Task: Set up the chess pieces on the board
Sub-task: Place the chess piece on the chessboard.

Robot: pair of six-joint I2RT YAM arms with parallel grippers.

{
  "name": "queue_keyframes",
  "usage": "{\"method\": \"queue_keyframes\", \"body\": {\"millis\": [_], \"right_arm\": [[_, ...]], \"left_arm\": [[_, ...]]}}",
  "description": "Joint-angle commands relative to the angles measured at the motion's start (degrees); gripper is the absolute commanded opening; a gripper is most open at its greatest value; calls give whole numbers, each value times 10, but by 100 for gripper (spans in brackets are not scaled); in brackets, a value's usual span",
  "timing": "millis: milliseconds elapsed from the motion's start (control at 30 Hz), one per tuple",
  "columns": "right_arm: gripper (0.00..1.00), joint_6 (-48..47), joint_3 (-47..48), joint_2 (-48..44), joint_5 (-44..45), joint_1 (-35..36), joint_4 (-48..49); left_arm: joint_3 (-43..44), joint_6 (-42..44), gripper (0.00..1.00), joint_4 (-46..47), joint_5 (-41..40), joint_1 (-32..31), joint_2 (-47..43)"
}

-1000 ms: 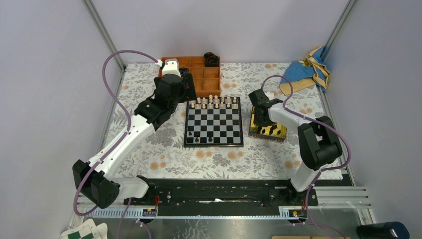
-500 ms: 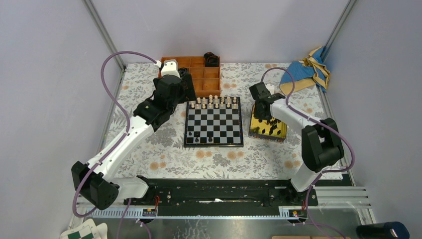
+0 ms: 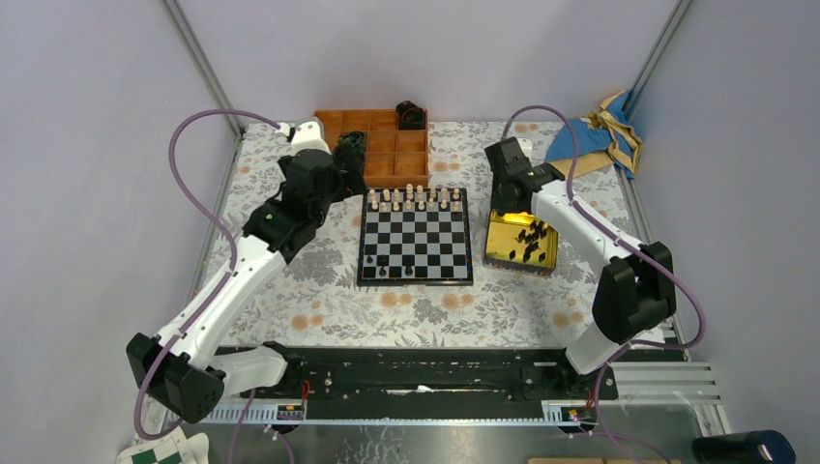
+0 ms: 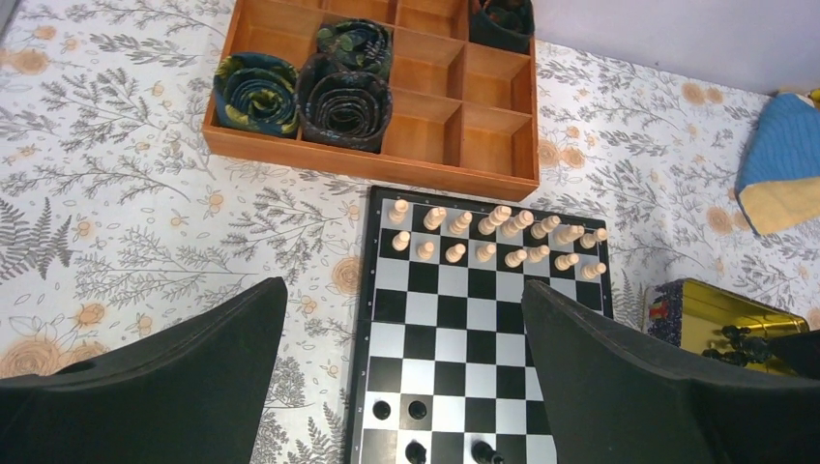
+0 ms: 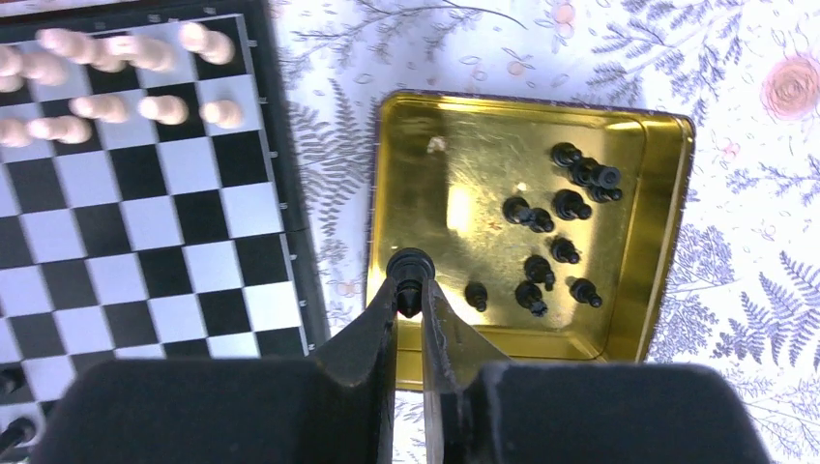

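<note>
Black chessman (image 5: 410, 266) pinched between the right fingers (image 5: 377, 324), over a gold tin (image 5: 677, 193) holding more black pieces (image 5: 571, 205). Left fingers (image 4: 193, 358) hang wide apart, empty, near the board's (image 3: 416, 242) far left corner. A few black pieces stand on its near rows.

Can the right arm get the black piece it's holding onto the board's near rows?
Probably yes. The right pincer grips a black piece above the gold tin, right beside the board; its near rows are mostly bare and the left arm is off by the wooden tray.
</note>
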Motion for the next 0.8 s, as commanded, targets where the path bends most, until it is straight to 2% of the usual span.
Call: {"method": "queue_keyframes", "body": {"millis": [0, 267, 567, 767], "right_arm": [[0, -15, 56, -14, -11, 41, -41], [0, -5, 131, 36, -32, 133, -76], [0, -3, 249, 133, -68, 236, -110], [0, -8, 312, 194, -95, 277, -136]], "left_arm": [[-19, -19, 99, -2, -9, 13, -28], [-51, -31, 99, -23, -8, 29, -76], [-63, -33, 99, -57, -22, 38, -126], [-71, -32, 99, -70, -29, 41, -153]]}}
